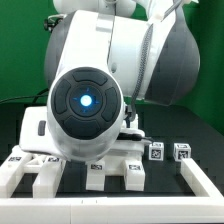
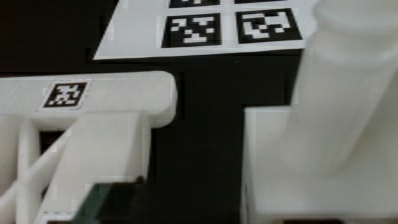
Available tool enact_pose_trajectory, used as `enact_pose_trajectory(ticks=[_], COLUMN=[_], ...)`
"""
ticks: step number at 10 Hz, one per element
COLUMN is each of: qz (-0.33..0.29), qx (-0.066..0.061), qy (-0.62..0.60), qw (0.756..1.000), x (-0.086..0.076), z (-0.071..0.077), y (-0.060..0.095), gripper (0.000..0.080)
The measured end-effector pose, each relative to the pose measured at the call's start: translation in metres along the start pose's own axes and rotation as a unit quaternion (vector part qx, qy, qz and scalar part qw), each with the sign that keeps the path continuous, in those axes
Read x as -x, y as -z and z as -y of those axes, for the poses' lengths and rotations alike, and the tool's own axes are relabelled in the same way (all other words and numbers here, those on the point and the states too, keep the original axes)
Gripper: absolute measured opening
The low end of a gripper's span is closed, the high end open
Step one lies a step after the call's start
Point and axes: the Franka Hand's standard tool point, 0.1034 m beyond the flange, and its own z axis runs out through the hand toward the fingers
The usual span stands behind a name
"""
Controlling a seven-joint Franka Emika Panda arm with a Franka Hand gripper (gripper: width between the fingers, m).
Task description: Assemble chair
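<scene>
White plastic is filling my wrist view. A tagged chair piece (image 2: 107, 100) is lying close under the camera, its square marker facing up and pale bars running off beneath it. Just beside it, across a dark gap, a tall white piece (image 2: 347, 120) is standing blurred and very near. I am taking it for another chair part, though I cannot be sure.

In the exterior view, more chair pieces (image 1: 133, 172) are sitting low toward six o'clock. Two small tagged blocks (image 1: 168, 152) are resting out toward four o'clock, apart from them.

My claw is barely showing. My own arm (image 1: 100, 90) is covering it in the exterior view and the wrist view is catching only a dark finger at the bottom left, so though the claw is partly open, I cannot tell whether it is holding anything.

Farther out, the marker board (image 2: 143, 40) is lying flat beyond the tagged piece. The white border rail (image 1: 120, 208) is running along six o'clock on the black table (image 1: 205, 135).

I am judging the danger to be this crowding. With the pieces so near, a drop slightly off line could be shoving the tagged piece sideways or tipping the tall one. My arm is also blocking most of the exterior view, so any such slip could be going unnoticed.
</scene>
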Motion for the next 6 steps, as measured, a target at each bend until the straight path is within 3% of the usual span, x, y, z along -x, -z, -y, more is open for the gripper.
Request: enact_pose_trajectory(ticks=[1, 2, 6], qz=[-0.001, -0.002, -0.003], qx=[0.0, 0.0, 0.0], qy=[0.0, 0.0, 0.0], qw=[1.0, 1.0, 1.0], x=[-0.0005, -0.0007, -0.0012], z=[-0.0002, -0.0003, -0.0006], y=[0.0002, 0.0003, 0.0005], gripper=[0.0491, 0.0597, 0.0647])
